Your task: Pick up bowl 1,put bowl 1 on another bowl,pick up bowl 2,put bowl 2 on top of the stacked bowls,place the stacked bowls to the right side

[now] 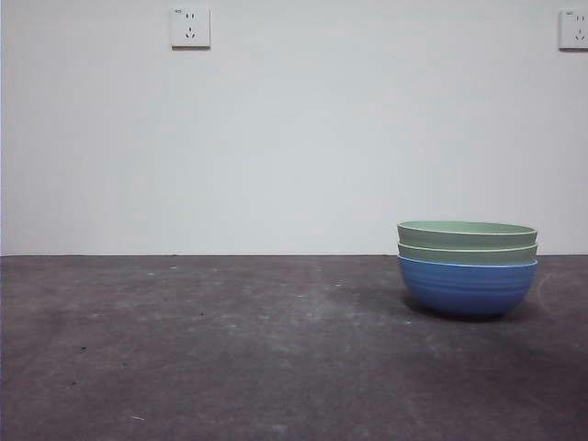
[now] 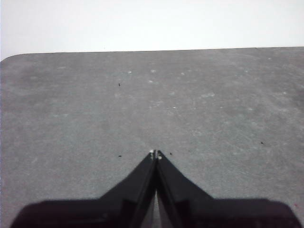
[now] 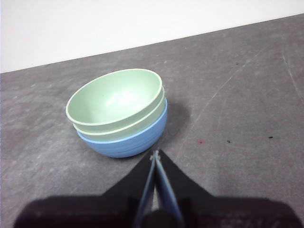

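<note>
Three bowls make one stack on the dark grey tabletop: one blue ridged bowl at the bottom and two pale green bowls nested inside it, the lower green bowl showing only its rim band and the upper green bowl sitting on top, empty. The stack stands upright, below and a little left of the right-hand one of two wall sockets; the other socket is well apart from it. The right end effector hovers near the stack, not touching it, its two jaws pressed together. The left end effector also has its two jaws pressed together, over bare tabletop with no bowl nearby.
</note>
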